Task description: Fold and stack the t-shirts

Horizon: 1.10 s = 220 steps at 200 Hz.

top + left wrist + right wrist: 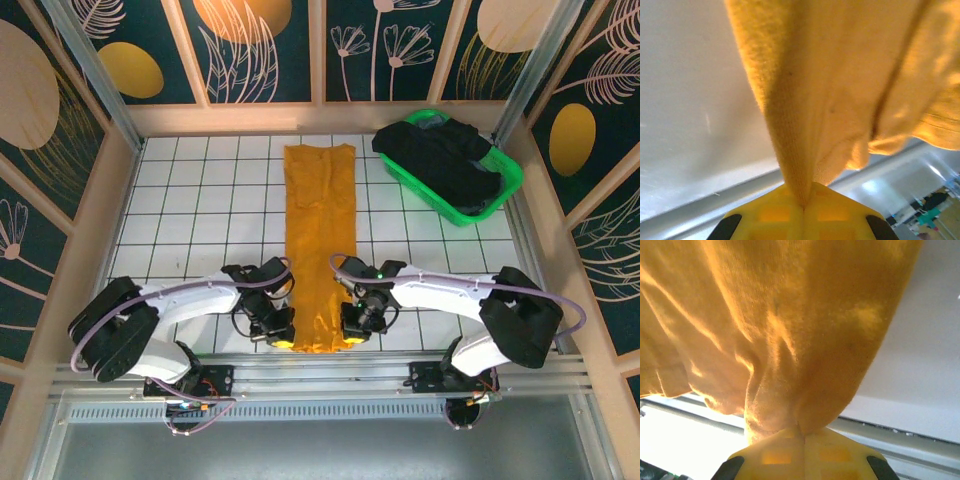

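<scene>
From above, the orange t-shirt (pixel 318 220) lay as a narrow strip down the middle of the tabletop (pixel 200 190). Its near end was pinched at both corners by the left claw (pixel 281 338) and right claw (pixel 352 335), likely for folding toward the far edge, with open tiles on either side; the black t-shirt (pixel 440 160) sat heaped in the basket (pixel 512 180) at the far right corner. The left wrist view showed its claw closed on gathered orange cloth, and the right wrist view showed the same grip.
</scene>
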Each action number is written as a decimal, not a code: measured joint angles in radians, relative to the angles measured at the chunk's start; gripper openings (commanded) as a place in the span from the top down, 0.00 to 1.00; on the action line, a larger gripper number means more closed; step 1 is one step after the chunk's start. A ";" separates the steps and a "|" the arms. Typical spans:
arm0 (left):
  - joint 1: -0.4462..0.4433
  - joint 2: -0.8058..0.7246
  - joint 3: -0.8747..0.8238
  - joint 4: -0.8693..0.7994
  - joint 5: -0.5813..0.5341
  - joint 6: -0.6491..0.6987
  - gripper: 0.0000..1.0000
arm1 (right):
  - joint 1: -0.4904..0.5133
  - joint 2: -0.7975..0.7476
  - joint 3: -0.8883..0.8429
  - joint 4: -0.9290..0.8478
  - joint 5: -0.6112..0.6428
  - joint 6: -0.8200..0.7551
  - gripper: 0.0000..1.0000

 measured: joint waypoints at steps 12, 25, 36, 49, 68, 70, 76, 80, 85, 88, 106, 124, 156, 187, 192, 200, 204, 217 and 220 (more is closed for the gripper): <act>0.000 -0.019 0.019 -0.001 0.001 -0.016 1.00 | -0.002 -0.011 0.005 -0.010 -0.003 0.001 1.00; 0.000 -0.035 0.051 -0.003 -0.003 -0.029 1.00 | -0.014 -0.018 0.023 -0.028 -0.002 0.007 1.00; 0.000 -0.044 0.083 -0.018 -0.017 -0.033 1.00 | -0.031 -0.018 0.043 -0.035 -0.001 0.016 1.00; 0.002 -0.046 0.140 -0.053 -0.053 -0.032 1.00 | -0.064 -0.018 0.075 -0.050 0.003 0.027 1.00; 0.029 -0.046 0.224 -0.095 -0.103 -0.027 1.00 | -0.127 -0.018 0.131 -0.058 0.016 0.035 1.00; 0.031 -0.046 0.228 -0.097 -0.107 -0.027 1.00 | -0.136 -0.018 0.140 -0.058 0.017 0.037 1.00; 0.050 -0.047 0.254 -0.106 -0.129 -0.024 1.00 | -0.151 -0.017 0.154 -0.057 0.021 0.040 1.00; 0.062 -0.048 0.261 -0.109 -0.135 -0.023 1.00 | -0.169 -0.017 0.168 -0.059 0.025 0.042 1.00; 0.081 -0.048 0.276 -0.114 -0.150 -0.021 1.00 | -0.184 -0.015 0.181 -0.058 0.025 0.045 1.00; 0.094 -0.047 0.285 -0.119 -0.158 -0.019 1.00 | -0.197 -0.014 0.191 -0.058 0.027 0.045 1.00; 0.151 -0.026 0.336 -0.132 -0.191 -0.009 1.00 | -0.258 0.011 0.247 -0.057 0.035 0.046 1.00; 0.187 0.019 0.383 -0.125 -0.210 0.000 1.00 | -0.306 0.063 0.311 -0.057 0.055 0.045 1.00; 0.264 0.123 0.427 -0.073 -0.220 0.003 1.00 | -0.370 0.181 0.416 -0.045 0.093 0.044 1.00; 0.323 0.217 0.489 -0.039 -0.229 0.014 1.00 | -0.423 0.301 0.505 -0.026 0.130 0.041 1.00; 0.331 0.235 0.500 -0.027 -0.233 0.018 1.00 | -0.428 0.318 0.517 -0.023 0.134 0.040 1.00; 0.343 0.258 0.518 -0.016 -0.233 0.024 1.00 | -0.437 0.350 0.548 -0.024 0.142 0.038 1.00; 0.349 0.269 0.527 -0.011 -0.233 0.029 1.00 | -0.441 0.369 0.568 -0.022 0.144 0.036 1.00; 0.371 0.323 0.567 -0.001 -0.235 0.044 1.00 | -0.454 0.415 0.619 -0.022 0.152 0.029 1.00; 0.374 0.331 0.574 0.002 -0.235 0.046 1.00 | -0.456 0.423 0.629 -0.023 0.154 0.025 1.00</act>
